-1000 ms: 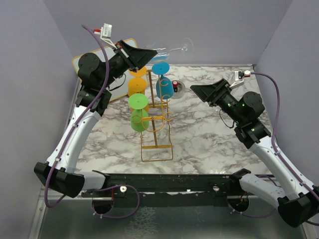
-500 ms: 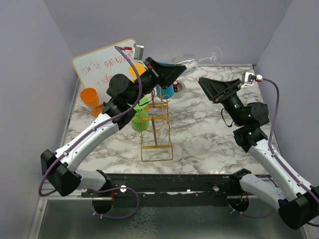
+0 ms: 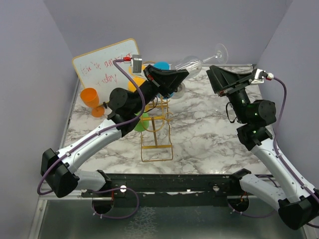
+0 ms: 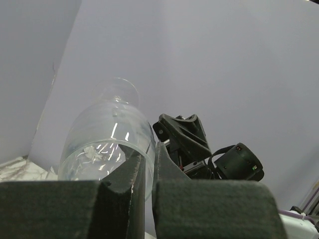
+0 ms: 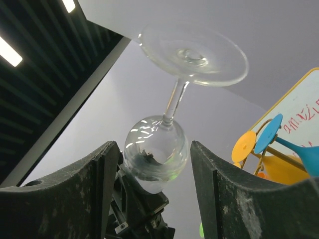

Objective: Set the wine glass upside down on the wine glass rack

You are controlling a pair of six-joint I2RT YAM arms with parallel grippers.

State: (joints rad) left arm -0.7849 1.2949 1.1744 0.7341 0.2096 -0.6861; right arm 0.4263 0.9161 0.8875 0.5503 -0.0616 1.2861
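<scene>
Both raised: left gripper (image 3: 183,73) pinches wine glass (image 3: 192,62) bowl; right gripper (image 3: 212,73) gapes wide. Centre on stem, close gently.

bare counter (image 3: 214,137) right of wine glass rack (image 3: 156,144), coloured glasses (image 3: 161,65) crowding its left hooks, right end effector (image 3: 213,73) beside raised wine glass (image 3: 192,63)

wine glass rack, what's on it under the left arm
A blue glass, a yellow glass and a green glass peek out on the wine glass rack. The left arm covers most of each and the rack's top, so how they hang is hidden.
</scene>
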